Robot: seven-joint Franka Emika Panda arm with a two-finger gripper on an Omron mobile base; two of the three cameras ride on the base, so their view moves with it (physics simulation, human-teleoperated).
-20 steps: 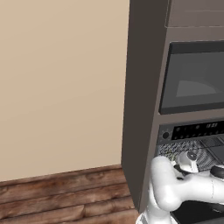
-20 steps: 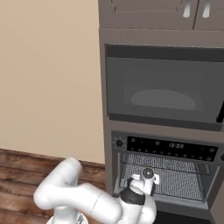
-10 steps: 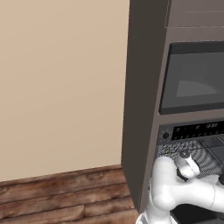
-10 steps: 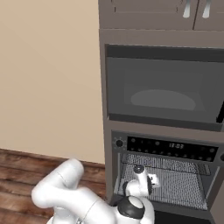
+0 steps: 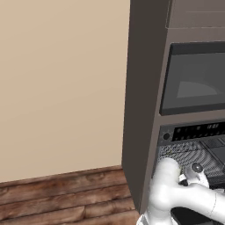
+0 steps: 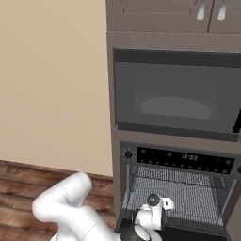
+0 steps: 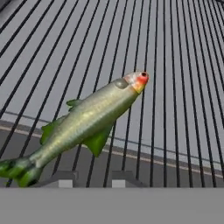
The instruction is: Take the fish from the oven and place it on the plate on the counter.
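Observation:
The fish [image 7: 87,122], slender and olive-green with a reddish snout, lies slantwise on the wire rack [image 7: 175,65] of the oven [image 6: 179,162], its tail toward the lower left of the hand view. My gripper [image 7: 89,180] is just short of the fish, its two dark fingertips [image 7: 61,180] apart with nothing between them. In the base views my hand [image 6: 155,212] reaches into the oven's open mouth over the rack [image 6: 193,197]. The plate and the counter are out of view.
A microwave [image 6: 174,94] with a dark glass door sits right above the oven's black control strip [image 5: 193,132]. A beige wall and a wood floor [image 5: 61,197] lie to the left. The front edge of the oven's floor crosses under the fish.
My hand has sunk a little lower at the oven's mouth, and the arm's elbow has stayed about where it was. The oven has not moved, but the rack has slid out toward the front.

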